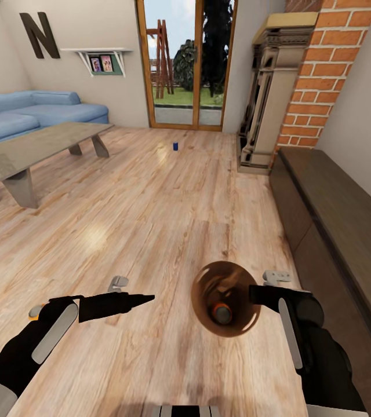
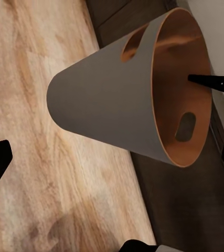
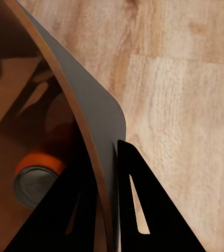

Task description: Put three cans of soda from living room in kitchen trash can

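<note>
My right gripper (image 1: 259, 294) is shut on the rim of the brown trash can (image 1: 207, 285), holding it above the wood floor; in the right wrist view its fingers (image 3: 138, 205) pinch the wall. One orange soda can (image 1: 221, 313) lies at the bottom, silver end up (image 3: 34, 177). A dark blue soda can (image 1: 175, 146) stands far off on the floor near the glass doors. My left gripper (image 1: 144, 299) is open and empty, left of the trash can (image 2: 106, 100).
A grey-topped coffee table (image 1: 35, 147) and blue sofa (image 1: 40, 110) stand at the left. A long dark low cabinet (image 1: 336, 220) runs along the right wall, behind it a brick column (image 1: 324, 75). Open wood floor lies between me and the glass doors (image 1: 185, 63).
</note>
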Controlling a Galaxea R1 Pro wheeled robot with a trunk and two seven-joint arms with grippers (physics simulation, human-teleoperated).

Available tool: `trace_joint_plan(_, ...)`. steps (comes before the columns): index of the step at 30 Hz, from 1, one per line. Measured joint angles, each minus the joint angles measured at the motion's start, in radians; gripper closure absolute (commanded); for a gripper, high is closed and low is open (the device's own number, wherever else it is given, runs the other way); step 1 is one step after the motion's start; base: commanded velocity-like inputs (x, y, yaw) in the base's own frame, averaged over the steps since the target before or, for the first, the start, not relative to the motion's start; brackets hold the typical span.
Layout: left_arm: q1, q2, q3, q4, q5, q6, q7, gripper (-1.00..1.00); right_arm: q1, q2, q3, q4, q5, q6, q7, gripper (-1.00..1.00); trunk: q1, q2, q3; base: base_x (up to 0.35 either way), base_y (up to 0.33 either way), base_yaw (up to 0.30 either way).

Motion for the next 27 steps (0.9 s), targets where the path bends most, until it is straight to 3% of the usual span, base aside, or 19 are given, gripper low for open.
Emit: trace_joint_plan(27,0.000,0.000,0.000,-0.001,-0.003,0.000,-0.001,-1.00,0.000,0.000,0.000,0.000,0.001,0.000,0.000,1.00,0.000,0.000,0.043,0.000,0.000,0.000)
